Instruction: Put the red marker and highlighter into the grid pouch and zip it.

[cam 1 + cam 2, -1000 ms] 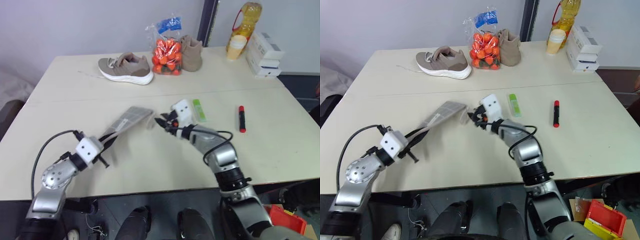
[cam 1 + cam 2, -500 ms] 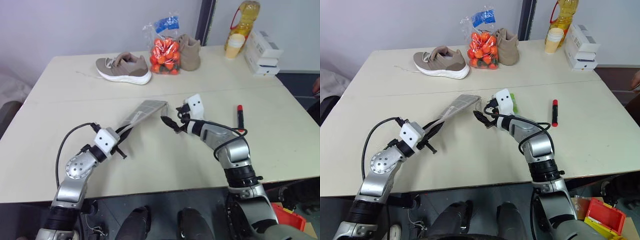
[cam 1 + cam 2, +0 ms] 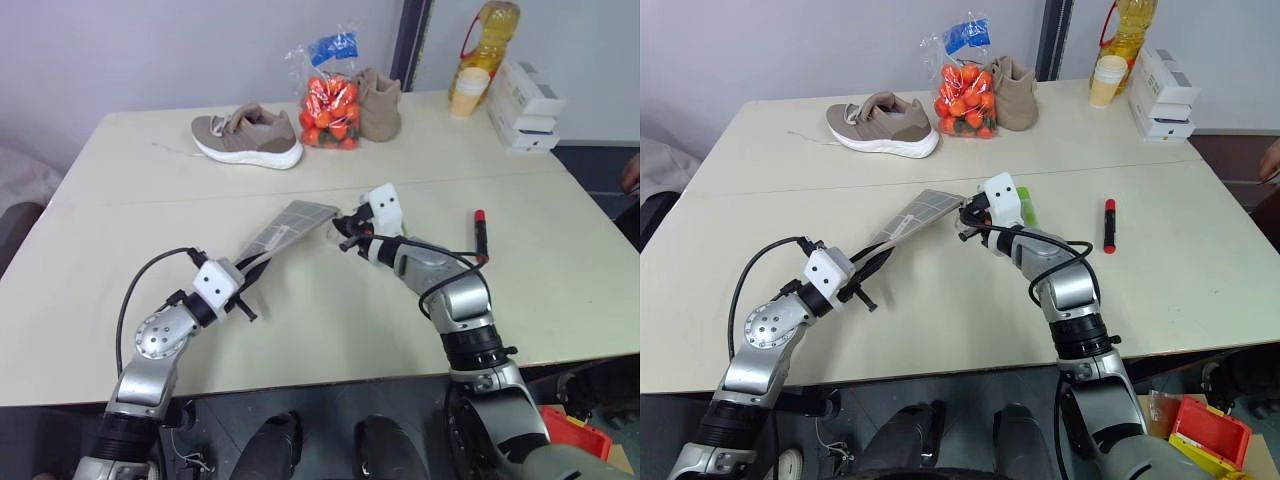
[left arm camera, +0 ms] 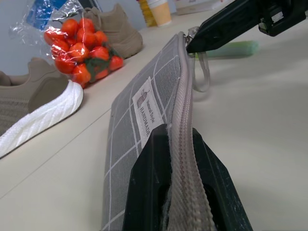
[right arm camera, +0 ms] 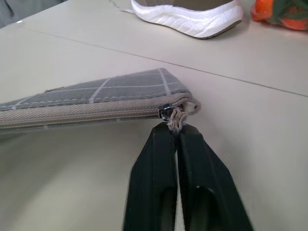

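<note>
Grid pouch (image 3: 287, 224) held up off the cream table (image 3: 330, 330), stretched between my two hands, zipper edge uppermost. My left gripper (image 4: 180, 159) is clamped on the near end of it, one black finger on each side of the zipper tape; small white label visible on the grey face just past my fingers. My right gripper (image 5: 173, 131) has its fingers pressed together on the zipper pull cord (image 5: 177, 116) at the far corner, the metal slider sitting right at that end.

Highlighter (image 3: 1026, 210), light green, lies on the table just behind my right wrist, partly hidden by it. Red marker (image 3: 481, 236) lies farther to my right, well apart from the pouch, red cap pointing away from me. Neither is in the pouch.

Back of table: tan sneaker (image 3: 248, 135) on its sole, bag of small oranges (image 3: 331, 105) beside it, second tan shoe (image 3: 380, 102) touching the bag. Far right corner: oil bottle (image 3: 485, 45), paper cup (image 3: 465, 93), stacked white boxes (image 3: 527, 105).
</note>
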`<state>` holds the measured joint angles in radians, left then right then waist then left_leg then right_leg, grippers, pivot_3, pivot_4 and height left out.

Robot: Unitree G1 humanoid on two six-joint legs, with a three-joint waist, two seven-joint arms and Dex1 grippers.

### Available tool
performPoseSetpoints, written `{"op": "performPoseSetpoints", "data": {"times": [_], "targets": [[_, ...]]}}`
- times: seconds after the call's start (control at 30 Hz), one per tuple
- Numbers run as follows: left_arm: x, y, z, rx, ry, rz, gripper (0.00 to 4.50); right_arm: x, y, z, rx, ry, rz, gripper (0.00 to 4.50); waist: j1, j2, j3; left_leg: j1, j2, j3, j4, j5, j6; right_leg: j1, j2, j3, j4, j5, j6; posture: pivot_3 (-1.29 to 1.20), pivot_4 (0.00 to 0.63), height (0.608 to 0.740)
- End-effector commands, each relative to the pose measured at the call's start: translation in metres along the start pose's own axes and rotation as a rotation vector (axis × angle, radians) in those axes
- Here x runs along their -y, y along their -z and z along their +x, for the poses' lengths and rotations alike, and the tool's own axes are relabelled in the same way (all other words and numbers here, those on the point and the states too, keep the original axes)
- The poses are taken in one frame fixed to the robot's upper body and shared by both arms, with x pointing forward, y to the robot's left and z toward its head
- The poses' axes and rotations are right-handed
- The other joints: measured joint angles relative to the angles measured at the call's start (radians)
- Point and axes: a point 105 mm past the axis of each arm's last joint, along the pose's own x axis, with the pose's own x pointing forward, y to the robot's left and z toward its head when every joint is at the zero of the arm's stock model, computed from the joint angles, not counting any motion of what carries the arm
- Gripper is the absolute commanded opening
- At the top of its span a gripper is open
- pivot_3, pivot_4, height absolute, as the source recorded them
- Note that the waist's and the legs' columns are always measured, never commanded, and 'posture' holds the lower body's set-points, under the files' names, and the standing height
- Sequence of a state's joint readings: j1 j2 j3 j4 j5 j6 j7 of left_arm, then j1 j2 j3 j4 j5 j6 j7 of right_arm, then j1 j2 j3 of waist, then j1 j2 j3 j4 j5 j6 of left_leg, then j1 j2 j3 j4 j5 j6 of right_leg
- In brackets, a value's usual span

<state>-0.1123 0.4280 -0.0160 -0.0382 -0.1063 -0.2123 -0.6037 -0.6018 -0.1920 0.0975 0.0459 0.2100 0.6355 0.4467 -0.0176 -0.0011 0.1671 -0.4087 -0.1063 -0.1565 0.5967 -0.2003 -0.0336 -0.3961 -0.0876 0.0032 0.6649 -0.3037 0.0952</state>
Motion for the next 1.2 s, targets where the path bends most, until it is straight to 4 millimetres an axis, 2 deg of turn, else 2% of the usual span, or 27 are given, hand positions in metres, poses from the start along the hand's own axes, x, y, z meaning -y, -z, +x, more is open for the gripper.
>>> {"op": "performPoseSetpoints", "data": {"times": [0.03, 0.17, 0.3, 0.47, 0.53, 0.7, 0.73, 0.77, 0.8, 0.83, 0.87, 1.0, 1.07, 1.2], "targets": [[0.0, -0.007, 0.004, 0.032, -0.014, 0.013, 0.0, -0.023, -0.016, -0.001, 0.043, -0.094, -0.104, 0.08, 0.0, 0.0, 0.0, 0.0, 0.0, 0.0, 0.0, 0.0, 0.0, 0.0, 0.0, 0.0, 0.0, 0.0, 0.0, 0.0, 0.15, 0.74], [0.002, -0.007, 0.011, 0.043, -0.022, -0.005, 0.0, -0.047, -0.016, -0.003, 0.023, -0.204, -0.249, 0.08, 0.001, 0.0, 0.0, 0.0, 0.0, 0.0, 0.0, 0.0, 0.0, 0.0, 0.0, 0.0, 0.0, 0.0, 0.0, 0.0, 0.15, 0.74], [0.006, -0.009, 0.023, 0.056, -0.013, -0.026, 0.0, -0.08, -0.018, -0.009, 0.03, -0.359, -0.395, 0.08, 0.002, 0.0, 0.0, 0.0, 0.0, 0.0, 0.0, 0.0, 0.0, 0.0, 0.0, -0.001, 0.0, 0.0, 0.0, 0.0, 0.15, 0.74], [0.011, -0.013, 0.04, 0.065, -0.009, -0.039, 0.0, -0.114, -0.019, -0.017, 0.039, -0.512, -0.466, 0.08, 0.004, -0.001, 0.0, 0.0, 0.0, -0.001, 0.001, 0.0, 0.0, 0.001, 0.0, -0.002, 0.0, 0.0, 0.0, 0.0, 0.15, 0.74], [0.015, -0.015, 0.046, 0.074, 0.0, -0.04, 0.0, -0.121, -0.02, -0.016, 0.043, -0.531, -0.473, 0.08, 0.004, -0.001, 0.0, 0.0, -0.001, -0.001, 0.001, 0.0, -0.001, 0.001, 0.0, -0.002, 0.0, 0.0, 0.0, 0.0, 0.15, 0.74], [0.009, -0.017, 0.05, 0.077, -0.035, -0.041, 0.0, -0.115, -0.021, -0.014, 0.036, -0.506, -0.479, 0.08, 0.003, -0.001, 0.0, 0.0, 0.0, -0.001, 0.001, 0.001, -0.001, 0.001, 0.0, -0.002, 0.0, 0.0, 0.0, 0.0, 0.15, 0.74], [0.007, -0.016, 0.05, 0.074, -0.047, -0.042, 0.0, -0.111, -0.021, -0.016, 0.026, -0.501, -0.466, 0.08, 0.003, -0.001, 0.0, 0.0, 0.0, -0.001, 0.001, 0.001, -0.001, 0.001, 0.0, -0.002, 0.0, 0.0, 0.0, 0.0, 0.15, 0.74], [0.005, -0.016, 0.05, 0.07, -0.056, -0.04, 0.0, -0.107, -0.02, -0.019, 0.016, -0.495, -0.454, 0.69, 0.003, -0.001, 0.0, 0.0, 0.0, -0.001, 0.001, 0.001, -0.001, 0.001, 0.0, -0.002, 0.0, 0.0, 0.0, 0.0, 0.15, 0.74], [0.003, -0.015, 0.05, 0.064, -0.064, -0.036, 0.0, -0.101, -0.019, -0.021, 0.007, -0.482, -0.449, 0.99, 0.003, -0.002, 0.0, 0.0, 0.0, -0.001, 0.001, 0.001, -0.001, 0.001, 0.0, -0.002, 0.0, 0.0, 0.0, 0.0, 0.15, 0.74], [0.001, -0.014, 0.049, 0.059, -0.074, -0.031, 0.0, -0.092, -0.019, -0.023, -0.001, -0.452, -0.447, 1.53, 0.004, -0.002, 0.0, 0.0, 0.0, -0.001, 0.001, 0.001, -0.001, 0.001, 0.0, -0.002, 0.0, 0.0, 0.0, 0.0, 0.15, 0.74], [-0.003, -0.013, 0.048, 0.052, -0.086, -0.029, 0.0, -0.08, -0.019, -0.024, -0.008, -0.405, -0.446, 1.96, 0.004, -0.002, 0.0, 0.0, 0.0, -0.001, 0.001, 0.001, -0.001, 0.001, 0.0, -0.003, 0.0, 0.0, 0.0, 0.0, 0.15, 0.74], [-0.014, -0.007, 0.043, 0.019, -0.119, -0.016, 0.0, -0.027, -0.018, -0.032, -0.039, -0.202, -0.381, 4.12, 0.007, -0.002, 0.0, 0.0, -0.001, -0.002, 0.003, 0.001, -0.001, 0.002, 0.0, -0.003, 0.0, 0.0, 0.001, 0.0, 0.15, 0.74], [-0.015, -0.002, 0.039, -0.006, -0.106, 0.009, 0.0, 0.012, -0.015, -0.037, -0.061, -0.033, -0.328, 4.12, 0.006, -0.002, 0.0, 0.0, -0.001, -0.002, 0.003, 0.001, -0.001, 0.002, 0.0, -0.003, 0.0, 0.0, 0.001, 0.0, 0.15, 0.74], [-0.019, 0.008, 0.034, -0.053, -0.091, 0.057, 0.0, 0.068, -0.003, -0.043, -0.106, 0.215, -0.212, 4.12, 0.002, -0.002, 0.0, 0.0, -0.001, -0.001, 0.002, 0.001, -0.001, 0.002, 0.0, -0.003, 0.0, 0.0, 0.001, 0.0, 0.15, 0.74]]}}
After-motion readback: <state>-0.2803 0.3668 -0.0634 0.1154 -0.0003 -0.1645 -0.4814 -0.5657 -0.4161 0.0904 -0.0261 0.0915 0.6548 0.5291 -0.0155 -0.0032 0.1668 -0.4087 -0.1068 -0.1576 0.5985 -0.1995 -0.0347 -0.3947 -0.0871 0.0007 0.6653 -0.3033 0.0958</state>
